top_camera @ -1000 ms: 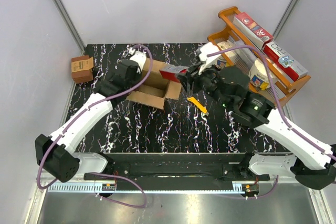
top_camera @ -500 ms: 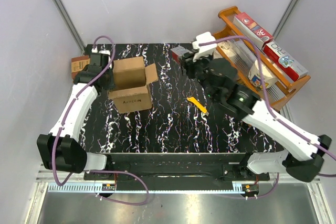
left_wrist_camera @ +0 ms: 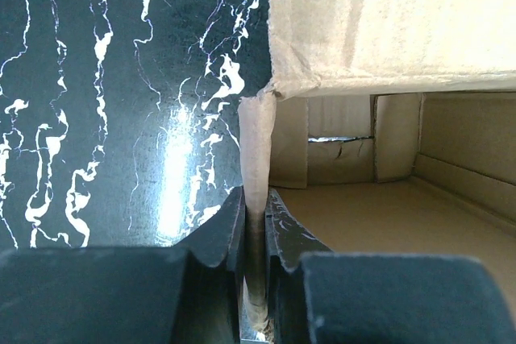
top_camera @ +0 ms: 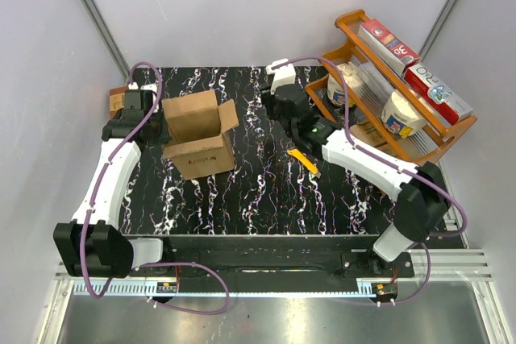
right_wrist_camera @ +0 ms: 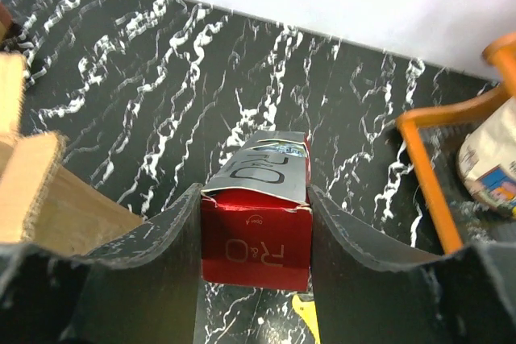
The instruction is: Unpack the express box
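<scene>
The express box [top_camera: 197, 130] stands open on the left part of the table, its flaps spread. My left gripper [top_camera: 153, 114] is at its left side, shut on the box's upright wall edge [left_wrist_camera: 258, 159]. The inside of the box [left_wrist_camera: 387, 207] shows bare cardboard in the left wrist view. My right gripper [right_wrist_camera: 256, 231] is shut on a red and silver carton [right_wrist_camera: 260, 211], held over the back middle of the table. In the top view the right gripper [top_camera: 278, 101] covers that carton.
A yellow utility knife [top_camera: 304, 160] lies right of centre on the black marble table [top_camera: 258, 199]. An orange rack [top_camera: 403, 86] with cartons and a tub stands at the back right. A small darker brown box [top_camera: 119, 99] sits at the back left, behind my left arm.
The left arm has pulled the express box from the table's middle to the left. The right arm has carried the red carton away from the box toward the back middle.
</scene>
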### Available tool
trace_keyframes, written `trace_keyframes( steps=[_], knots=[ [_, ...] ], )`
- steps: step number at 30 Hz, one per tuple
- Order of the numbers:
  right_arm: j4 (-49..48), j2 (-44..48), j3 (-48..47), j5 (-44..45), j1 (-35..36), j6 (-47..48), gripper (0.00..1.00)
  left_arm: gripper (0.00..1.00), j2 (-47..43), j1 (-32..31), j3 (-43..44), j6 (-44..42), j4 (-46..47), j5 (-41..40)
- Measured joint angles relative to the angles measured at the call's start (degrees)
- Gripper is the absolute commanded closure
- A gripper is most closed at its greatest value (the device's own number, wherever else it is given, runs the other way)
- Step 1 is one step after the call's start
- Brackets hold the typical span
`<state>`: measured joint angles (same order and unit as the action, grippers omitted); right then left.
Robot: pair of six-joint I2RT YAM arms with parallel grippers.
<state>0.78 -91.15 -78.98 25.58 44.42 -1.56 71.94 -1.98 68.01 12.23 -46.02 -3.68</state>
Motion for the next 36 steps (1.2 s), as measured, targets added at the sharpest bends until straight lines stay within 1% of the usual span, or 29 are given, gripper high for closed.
trace_keyframes(
  steps=[3,5,7,8,9,11,12,14,15,16,18,19,24,25,28,30,32,36],
  knots=[
    [-1.9,-1.9,2.8,-0.1,0.0,-1.7,0.58,0.92,0.1,0.0,0.0,0.0,0.2,0.5],
    [-2.5,-2.5,4.8,-0.7,0.0,-2.7,0.57,0.84,0.2,0.0,0.1,-0.2,0.2,0.7],
    [-2.2,-2.9,6.8,-1.4,0.0,-4.1,0.56,0.80,0.2,0.0,0.2,-0.4,0.2,0.8],
    [-2.0,-3.0,7.5,-1.7,0.0,-4.7,0.55,0.74,0.2,0.0,0.2,-0.4,0.2,0.9],
    [-2.0,-3.0,8.3,-2.2,0.0,-5.3,0.54,0.71,0.3,0.0,0.2,-0.5,0.3,1.0],
    [-2.0,-2.9,10.4,-3.3,0.0,-6.6,0.51,0.68,0.4,0.0,0.2,-0.7,0.4,1.6],
    [-1.9,-2.7,11.5,-4.0,0.0,-7.2,0.50,0.64,0.5,0.0,0.2,-0.7,0.3,1.8],
    [-2.0,-2.0,13.4,-5.1,0.0,-8.2,0.45,0.59,0.7,0.0,0.2,-0.8,0.1,2.0],
    [-2.0,-1.2,14.4,-5.8,0.0,-8.8,0.43,0.55,0.7,0.0,0.2,-0.9,-0.2,2.1],
    [-1.9,-0.3,15.4,-6.7,0.0,-9.4,0.40,0.54,0.7,0.0,0.2,-0.9,-0.6,2.1],
    [-1.2,1.9,17.7,-8.8,0.0,-11.0,0.37,0.50,0.7,0.0,0.2,-1.0,-1.0,2.1],
    [-0.8,2.8,18.9,-10.0,0.0,-11.8,0.36,0.44,0.7,0.0,0.2,-1.0,-1.1,2.1],
    [3.9,5.8,22.2,-13.9,0.0,-13.2,0.32,0.35,0.4,0.0,0.3,-1.5,-1.4,2.7],
    [5.2,6.0,22.2,-14.7,0.0,-13.3,0.31,0.31,0.3,0.0,0.5,-1.6,-1.8,3.0],
    [7.9,6.7,22.2,-15.8,0.0,-13.9,0.30,0.24,-0.3,0.0,1.3,-1.9,-2.7,3.5],
    [10.1,7.4,22.2,-16.1,0.0,-14.3,0.28,0.15,-1.0,0.0,2.3,-2.1,-3.4,3.6],
    [12.7,8.3,21.9,-15.5,0.0,-14.8,0.27,0.01,-1.9,0.0,3.1,-2.2,-3.9,3.6],
    [20.3,9.9,18.0,-11.4,0.0,-15.4,0.24,0.01,-5.2,0.0,4.1,-2.3,-4.8,4.5]
  ],
)
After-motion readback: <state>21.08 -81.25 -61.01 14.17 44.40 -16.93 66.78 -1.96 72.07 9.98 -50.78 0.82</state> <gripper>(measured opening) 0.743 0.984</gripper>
